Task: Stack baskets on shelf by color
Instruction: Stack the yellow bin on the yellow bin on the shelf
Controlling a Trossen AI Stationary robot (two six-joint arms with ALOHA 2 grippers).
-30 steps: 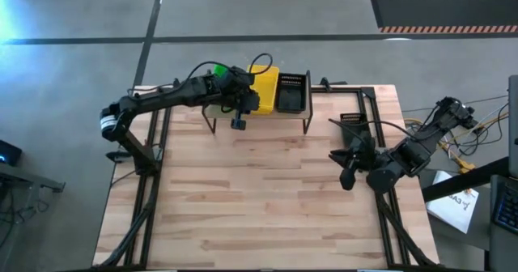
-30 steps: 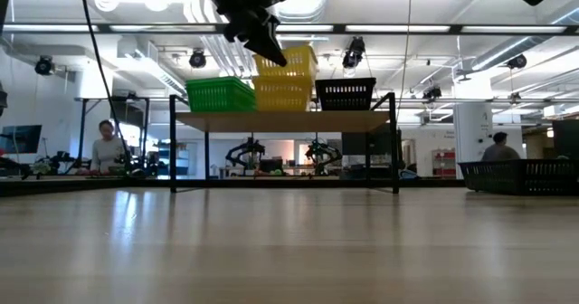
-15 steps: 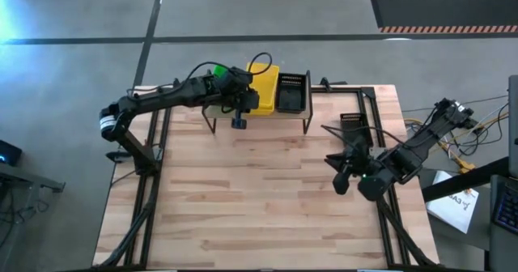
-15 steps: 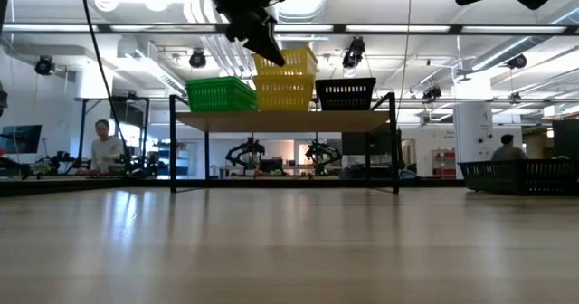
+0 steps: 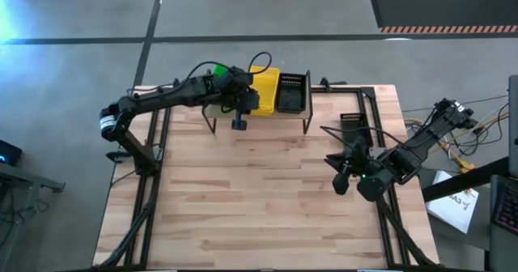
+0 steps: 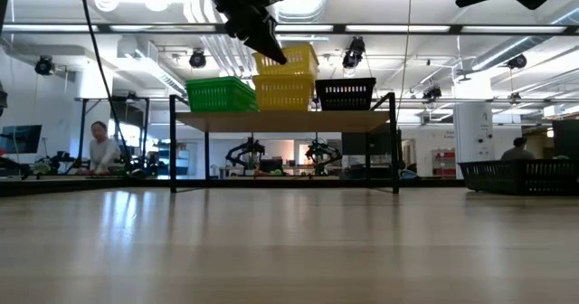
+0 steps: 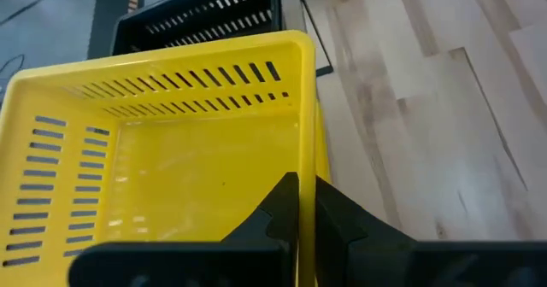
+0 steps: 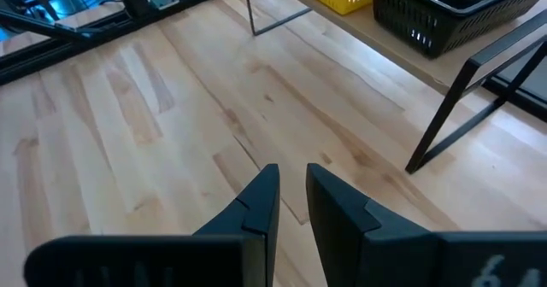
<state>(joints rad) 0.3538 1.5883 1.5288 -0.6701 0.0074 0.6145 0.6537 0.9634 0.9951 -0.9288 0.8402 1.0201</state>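
Observation:
The shelf (image 6: 282, 121) stands at the table's far middle. It carries a green basket (image 6: 220, 94), a yellow basket (image 6: 282, 92) and a black basket (image 6: 345, 93) in a row. Another yellow basket (image 6: 289, 61) sits tilted over the yellow one, and my left gripper (image 7: 306, 184) is shut on it. A second black basket (image 5: 354, 126) rests by its bottom on the table at the right. Near that basket, my right gripper (image 8: 293, 189) hangs above the table's right side, its fingers a little apart with nothing between them. My left gripper pinches one side wall of the upper yellow basket at its rim (image 7: 304, 163), with one finger inside the basket and one outside. The fingers slant down from the table's left and near side. The basket sits tilted, its underside over the lower yellow basket (image 7: 321, 150).
Bare wood table (image 5: 259, 199) spreads in front of the shelf. The shelf's thin black legs (image 8: 449, 108) stand close ahead of my right gripper. People sit at benches in the room beyond the table (image 6: 98, 146).

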